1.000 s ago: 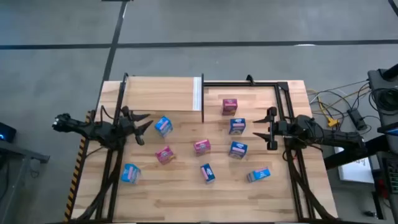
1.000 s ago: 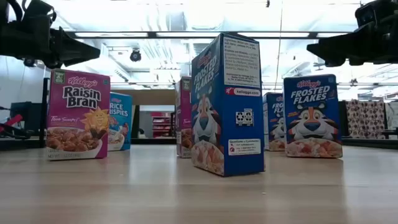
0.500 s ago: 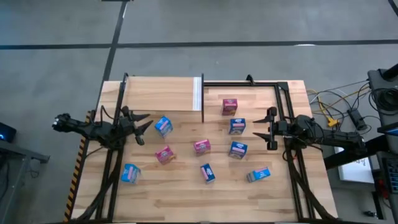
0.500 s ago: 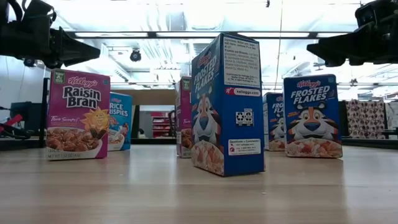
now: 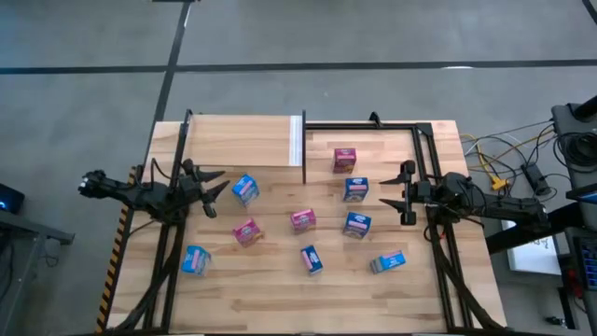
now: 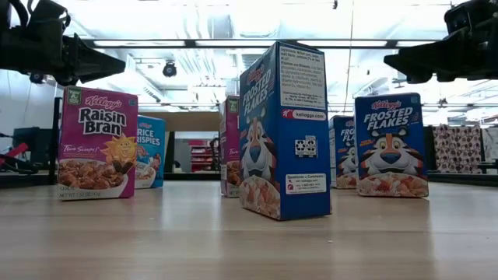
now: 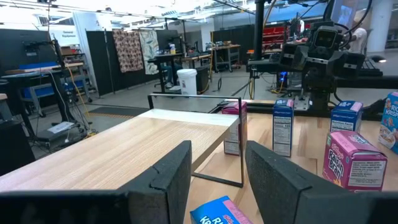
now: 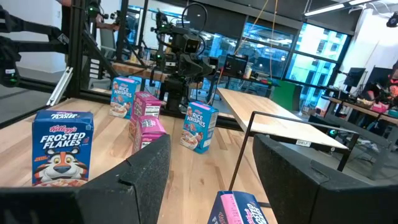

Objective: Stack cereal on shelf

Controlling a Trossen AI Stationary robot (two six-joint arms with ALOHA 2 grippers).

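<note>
Pale plank wood forms the bench [image 5: 280,289], where small blue and pink cereal boxes stand scattered, none yet on the shelf [image 5: 244,140]. The task looks barely begun; the step in hand seems to be choosing a first box. Nearest lie a blue box [image 5: 311,259] and an upright blue box [image 5: 388,263]. Mid-bench, the left tool [image 5: 216,189] hovers at the left edge, fingers parted and empty, just beside another blue box [image 5: 244,189], its likely first pick. The right tool [image 5: 407,194] waits at the right edge, fingers spread, grasping nothing. The light-wood shelf sits bare at far left.
</note>
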